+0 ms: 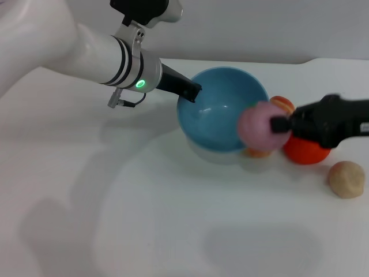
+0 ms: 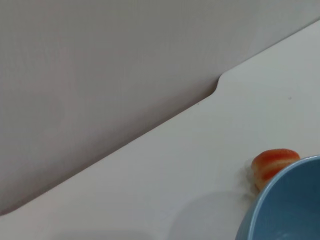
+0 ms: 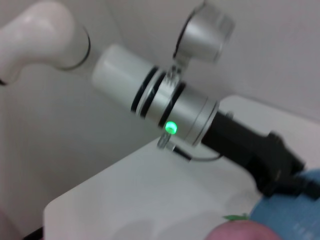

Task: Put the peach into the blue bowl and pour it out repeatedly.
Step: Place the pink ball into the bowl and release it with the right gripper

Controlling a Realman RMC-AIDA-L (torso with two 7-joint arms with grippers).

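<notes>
Left gripper clamping bowl rim, tilting it toward right side for loading. Right gripper pinching peach, hovering at bowl's near edge, awaiting drop inside.

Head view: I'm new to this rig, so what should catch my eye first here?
The blue bowl, tipped up with its mouth toward the camera, its rim gripped by the left gripper. At its right edge, the right gripper holds the pink peach. Behind it sit orange fruits; a beige ball lies apart.
</notes>
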